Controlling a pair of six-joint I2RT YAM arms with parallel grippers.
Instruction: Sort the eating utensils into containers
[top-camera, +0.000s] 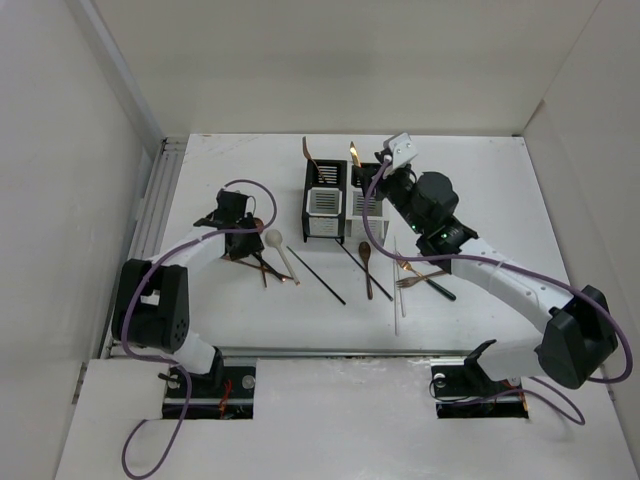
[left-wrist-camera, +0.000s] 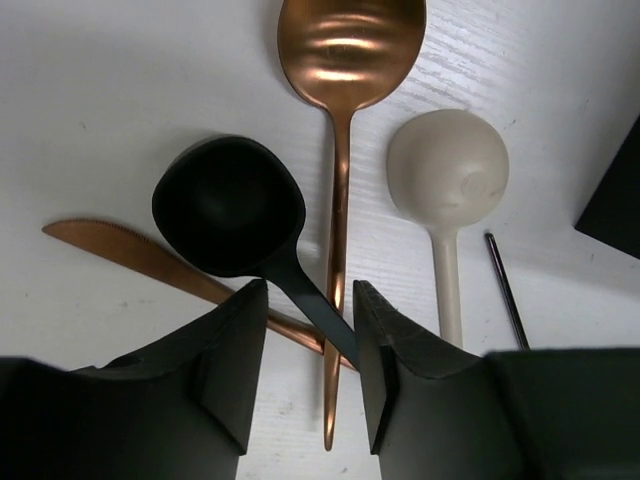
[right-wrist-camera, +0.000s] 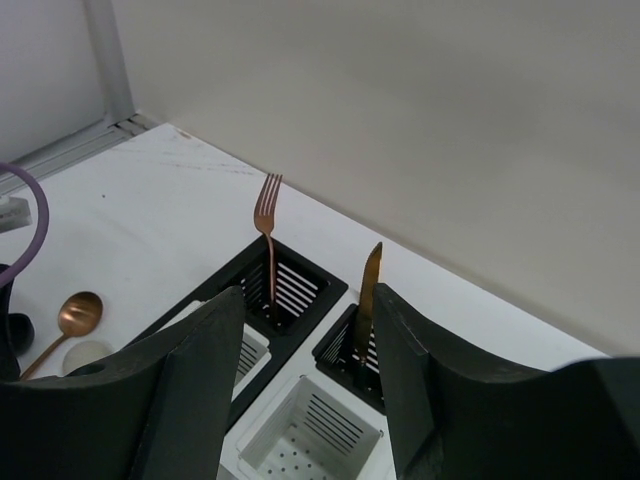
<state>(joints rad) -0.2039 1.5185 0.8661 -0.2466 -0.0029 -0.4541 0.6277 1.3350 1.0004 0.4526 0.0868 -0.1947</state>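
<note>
Straddling the handle of the black spoon (left-wrist-camera: 228, 205), the left tool (left-wrist-camera: 310, 300) is noted with fingers apart, nothing clamped. The spoon is judged light, stiff and smooth; the slim handle just behind the bowl is favoured for the grasp. Its long axis runs bowl away from the tool, crossing the copper knife (left-wrist-camera: 110, 245) on the table (left-wrist-camera: 100, 100), left of the containers (top-camera: 326, 180). The right tool (right-wrist-camera: 310, 300) is seen apart and empty above them.
</note>
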